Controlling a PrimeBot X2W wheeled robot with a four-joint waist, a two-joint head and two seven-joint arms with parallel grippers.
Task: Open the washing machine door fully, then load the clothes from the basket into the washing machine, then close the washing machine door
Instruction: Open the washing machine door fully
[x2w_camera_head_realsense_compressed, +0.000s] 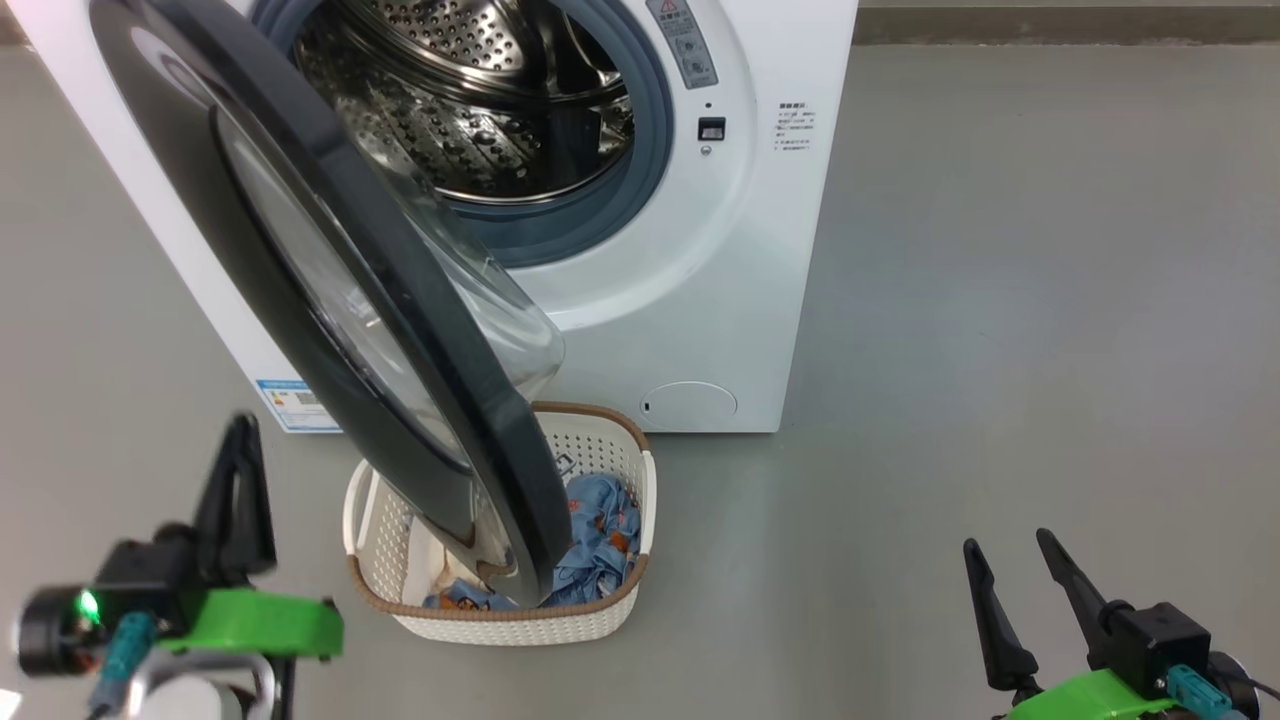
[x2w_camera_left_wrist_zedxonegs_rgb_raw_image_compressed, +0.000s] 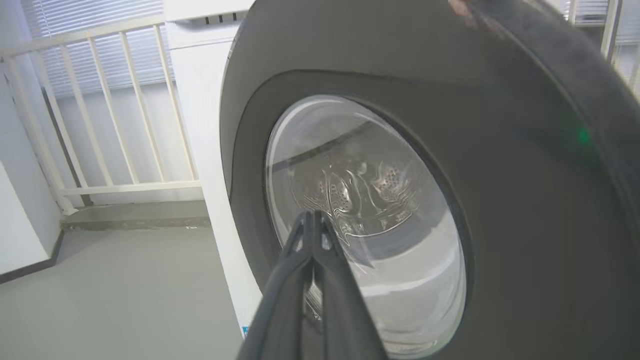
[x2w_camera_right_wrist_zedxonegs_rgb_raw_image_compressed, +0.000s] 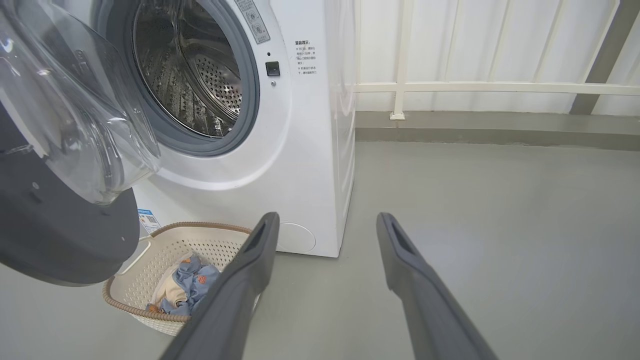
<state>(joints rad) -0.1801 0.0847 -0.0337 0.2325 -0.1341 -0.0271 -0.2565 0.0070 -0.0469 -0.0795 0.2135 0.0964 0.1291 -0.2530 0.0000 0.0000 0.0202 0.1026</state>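
1. The washing machine (x2w_camera_head_realsense_compressed: 700, 300) is seen standing on the grey floor (x2w_camera_head_realsense_compressed: 1000, 350) at the far middle of the scene; its steel perforated drum (x2w_camera_head_realsense_compressed: 470, 110) is exposed within the grey rubber gasket (x2w_camera_head_realsense_compressed: 640, 180).
2. The washing machine door (x2w_camera_head_realsense_compressed: 330, 300) is found partly open, hinged on the left and swung out towards the near side; its black rim is angled across the left half of the opening, and its clear glass bowl bulges back towards the drum.
3. The basket (x2w_camera_head_realsense_compressed: 625, 445) is set on the floor just in front of the machine's lower front; in the head view its left part is covered by the lower edge of the door.
4. The clothes (x2w_camera_head_realsense_compressed: 600, 540) are held inside the basket; light blue fabric with orange figures is seen there, and cream cloth (x2w_camera_right_wrist_zedxonegs_rgb_raw_image_compressed: 172, 292) is shown beside it in the right wrist view.
5. The left gripper (x2w_camera_head_realsense_compressed: 240, 430) is raised at the near left, beside the outer face of the door; its jaws are pressed shut together, tips meeting; in the left wrist view the left gripper (x2w_camera_left_wrist_zedxonegs_rgb_raw_image_compressed: 312, 216) is pointed at the door's glass window, and whether the door is touched cannot be told.
6. The right gripper (x2w_camera_head_realsense_compressed: 1008, 542) is held at the near right over bare floor, well apart from the basket and the machine; its jaws are spread wide open.
7. A white railing (x2w_camera_right_wrist_zedxonegs_rgb_raw_image_compressed: 500, 88) is seen behind the machine on the far right.
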